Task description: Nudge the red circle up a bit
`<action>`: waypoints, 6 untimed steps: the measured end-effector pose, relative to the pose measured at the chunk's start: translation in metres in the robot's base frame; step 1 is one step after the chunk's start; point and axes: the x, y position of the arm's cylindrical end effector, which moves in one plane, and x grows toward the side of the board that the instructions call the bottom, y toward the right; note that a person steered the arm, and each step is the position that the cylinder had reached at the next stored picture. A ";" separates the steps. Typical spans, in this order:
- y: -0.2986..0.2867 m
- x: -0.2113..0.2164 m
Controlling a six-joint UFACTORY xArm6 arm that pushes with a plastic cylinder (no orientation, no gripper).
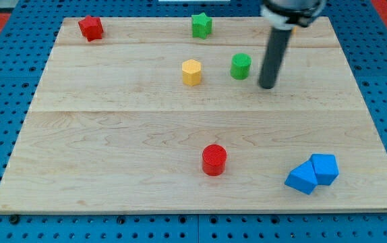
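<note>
The red circle [214, 159] is a short red cylinder standing on the wooden board [112, 135], low and a little right of the middle. My tip [267, 86] is the lower end of a dark rod coming down from the view's top right. It rests on the board well above and to the right of the red circle, apart from it. The nearest block to my tip is the green circle [241, 66], just to its left and not touching.
A yellow hexagon [191, 71] stands left of the green circle. A green star [201, 25] is at the top middle and a red star [91, 28] at the top left. Two blue blocks [313, 173] touch each other at the bottom right.
</note>
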 end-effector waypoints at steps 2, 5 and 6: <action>0.043 0.105; -0.179 0.147; -0.139 0.146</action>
